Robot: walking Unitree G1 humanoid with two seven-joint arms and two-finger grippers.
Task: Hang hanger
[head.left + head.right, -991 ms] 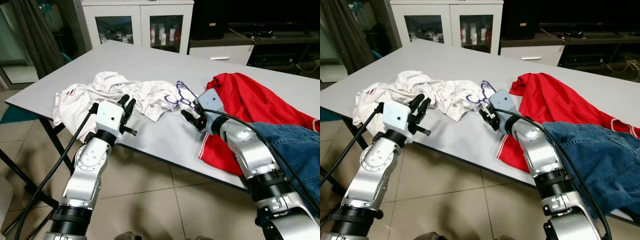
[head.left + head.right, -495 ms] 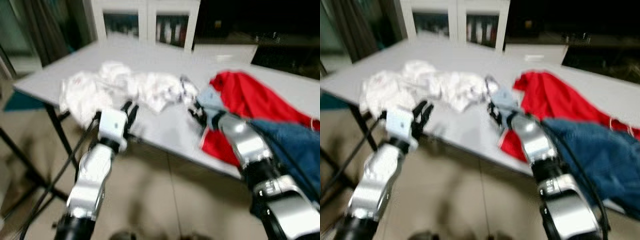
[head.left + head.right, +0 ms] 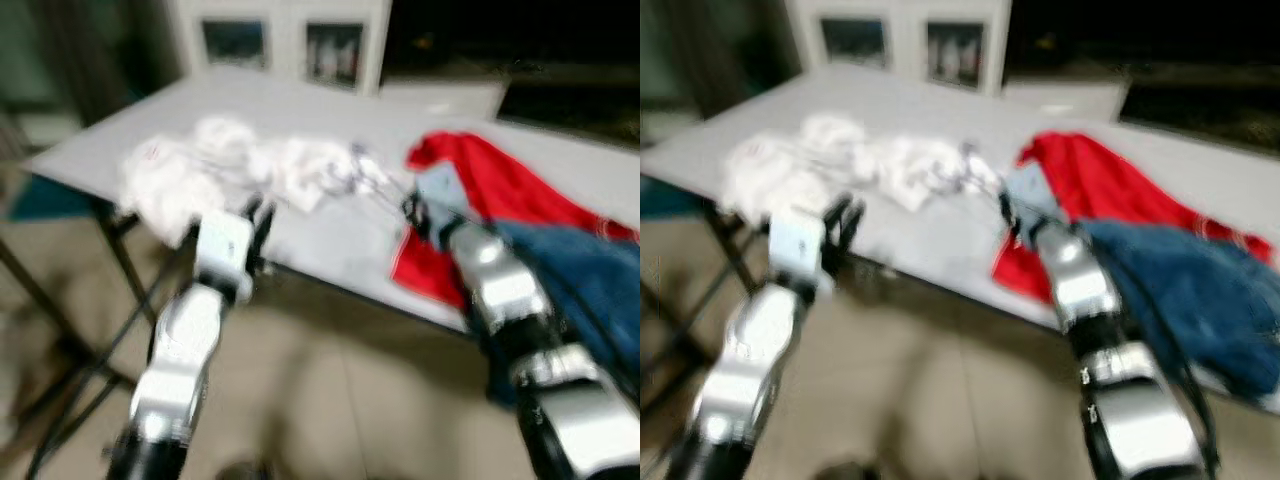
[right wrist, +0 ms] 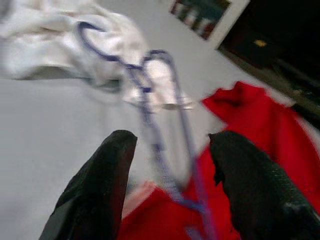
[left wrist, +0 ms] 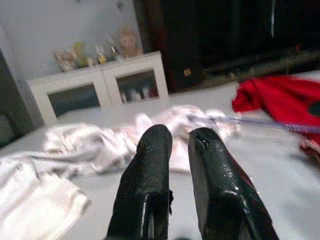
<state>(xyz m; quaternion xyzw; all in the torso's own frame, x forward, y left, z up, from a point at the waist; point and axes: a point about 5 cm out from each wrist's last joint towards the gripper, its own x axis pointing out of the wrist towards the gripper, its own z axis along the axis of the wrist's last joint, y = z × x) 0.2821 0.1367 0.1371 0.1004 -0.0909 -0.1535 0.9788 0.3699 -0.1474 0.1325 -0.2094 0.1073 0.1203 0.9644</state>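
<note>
The head views are blurred. A grey tabletop point(image 3: 320, 110) carries a heap of white cloth point(image 3: 215, 170) on the robot's left, a red garment point(image 3: 500, 190) on its right, and blue denim point(image 3: 1200, 300) lying over the red garment's near side.

The hanger point(image 4: 160, 125), thin and blue-purple, is up above the tabletop between the white cloth and the red garment; its hooked end points toward the white cloth and the far end reaches over the red one.

The right pincer point(image 4: 167, 155) is well above the tabletop at the red garment's near corner, fingers spread wide, one on each side of the hanger's wire. Whether either finger touches the wire cannot be told through the blur.

The left pincer point(image 5: 177, 145) hovers at the near tabletop edge just beside the white cloth, its fingers close together with only a narrow gap, holding nothing.

Behind the tabletop stands a white cabinet point(image 5: 100, 90) with glass doors. No writing or label on anything is readable.
</note>
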